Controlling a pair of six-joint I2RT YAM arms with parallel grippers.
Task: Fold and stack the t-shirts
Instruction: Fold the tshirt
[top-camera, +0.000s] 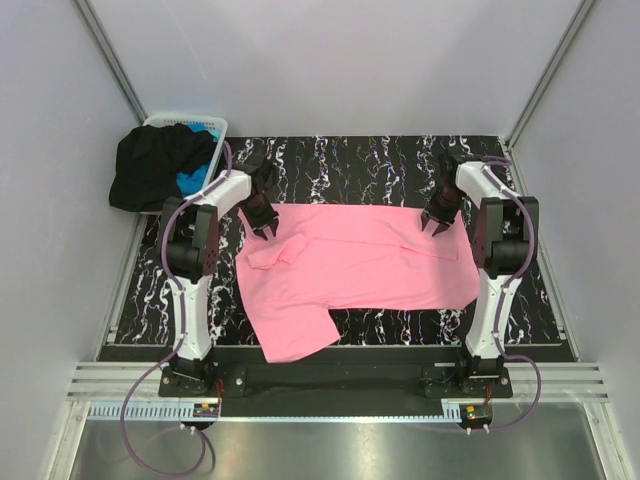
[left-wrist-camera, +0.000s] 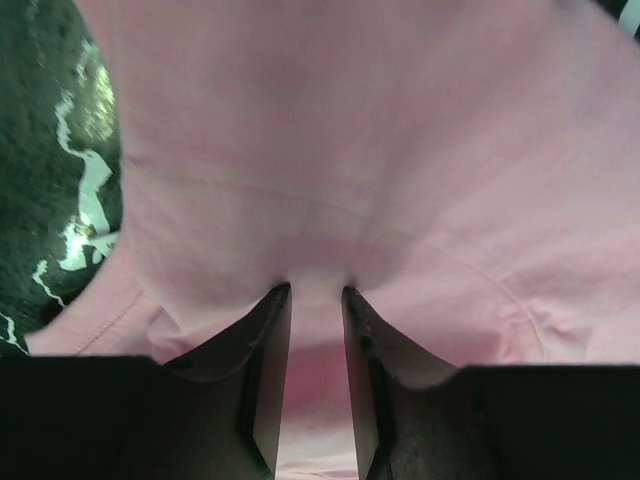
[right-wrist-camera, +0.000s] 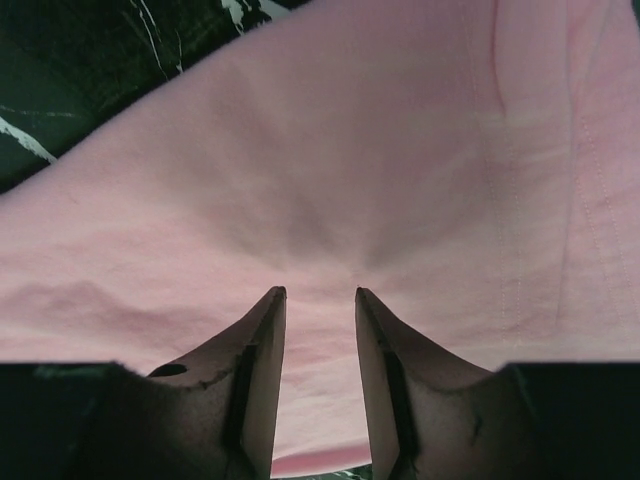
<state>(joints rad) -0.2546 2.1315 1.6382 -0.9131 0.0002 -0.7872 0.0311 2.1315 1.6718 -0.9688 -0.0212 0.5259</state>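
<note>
The bright pink t-shirt (top-camera: 350, 260) lies spread across the black marbled table, one sleeve hanging toward the near left. My left gripper (top-camera: 266, 232) is at its far left edge, and my right gripper (top-camera: 434, 226) is at its far right edge. In the left wrist view, the gripper (left-wrist-camera: 316, 290) is partly open over a puckered fold of pink cloth (left-wrist-camera: 330, 150). In the right wrist view, the gripper (right-wrist-camera: 320, 292) is partly open above pink cloth (right-wrist-camera: 330, 170), with wrinkles radiating from the tips. The black t-shirt (top-camera: 155, 165) and the blue t-shirt (top-camera: 192, 183) are bunched at the far left.
A white slotted basket (top-camera: 185, 122) stands at the far left corner under the black and blue shirts. White walls close in the table (top-camera: 350, 160) on three sides. A metal rail runs along the near edge behind the arm bases.
</note>
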